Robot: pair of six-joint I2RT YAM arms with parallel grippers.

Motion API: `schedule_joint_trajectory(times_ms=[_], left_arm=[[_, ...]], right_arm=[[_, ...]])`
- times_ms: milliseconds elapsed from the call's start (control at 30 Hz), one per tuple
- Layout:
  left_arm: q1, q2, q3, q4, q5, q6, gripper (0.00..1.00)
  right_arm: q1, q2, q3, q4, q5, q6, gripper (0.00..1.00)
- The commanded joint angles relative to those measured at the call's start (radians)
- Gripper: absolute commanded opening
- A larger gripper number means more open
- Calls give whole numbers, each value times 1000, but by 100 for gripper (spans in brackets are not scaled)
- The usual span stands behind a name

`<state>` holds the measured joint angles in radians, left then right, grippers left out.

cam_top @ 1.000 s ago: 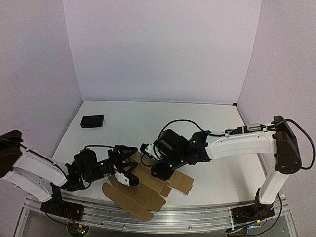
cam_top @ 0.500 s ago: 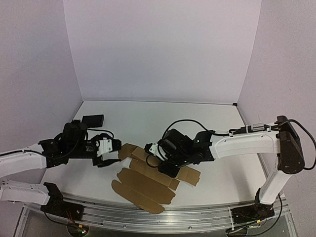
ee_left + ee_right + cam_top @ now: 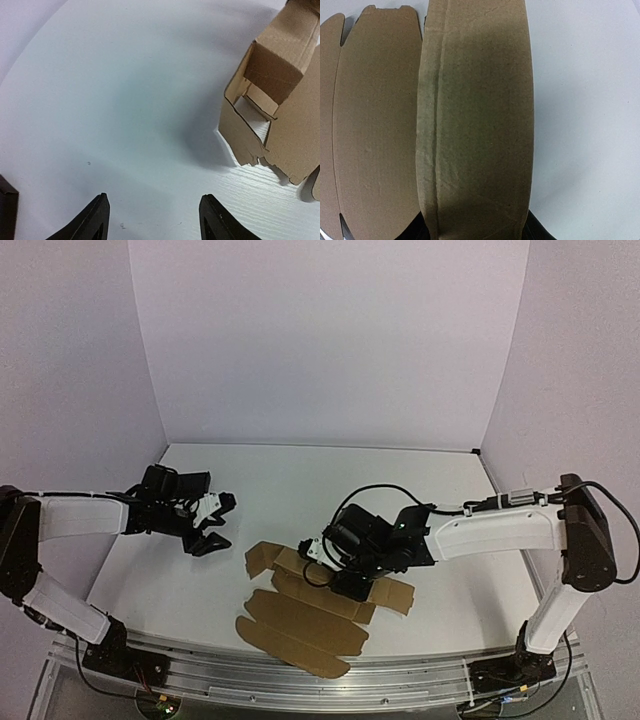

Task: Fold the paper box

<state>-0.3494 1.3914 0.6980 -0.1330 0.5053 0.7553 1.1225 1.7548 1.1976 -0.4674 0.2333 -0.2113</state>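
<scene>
The paper box (image 3: 300, 625) is a flat brown die-cut sheet lying near the front of the table, with a few flaps raised at its left end (image 3: 264, 558). My right gripper (image 3: 346, 578) is down on the sheet's far long panel. In the right wrist view that folded panel (image 3: 475, 125) fills the gap between the two black fingers of the right gripper (image 3: 477, 232), which is shut on it. My left gripper (image 3: 215, 523) is open and empty to the left of the box, apart from it. In its wrist view the left gripper (image 3: 154, 200) hangs over bare table, with the raised flaps (image 3: 280, 75) at upper right.
A small black block (image 3: 190, 481) lies at the back left, just behind my left gripper, and its corner (image 3: 5, 210) shows at the lower left of the left wrist view. Purple walls close off the white table (image 3: 300, 480) on three sides.
My left arm has swung from the box's left end out to the left and back, beside the black block. The right gripper and the sheet have shifted slightly right.
</scene>
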Motion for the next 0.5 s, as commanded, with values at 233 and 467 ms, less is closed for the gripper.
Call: schedule_joint_trajectory(times_ms=[233, 467], left_arm=[[-112, 78, -63, 121, 154, 218, 80], [-131, 103, -53, 120, 211, 259, 62]], right_arm=[[4, 39, 10, -34, -10, -67, 47], [4, 48, 10, -29, -11, -53, 47]])
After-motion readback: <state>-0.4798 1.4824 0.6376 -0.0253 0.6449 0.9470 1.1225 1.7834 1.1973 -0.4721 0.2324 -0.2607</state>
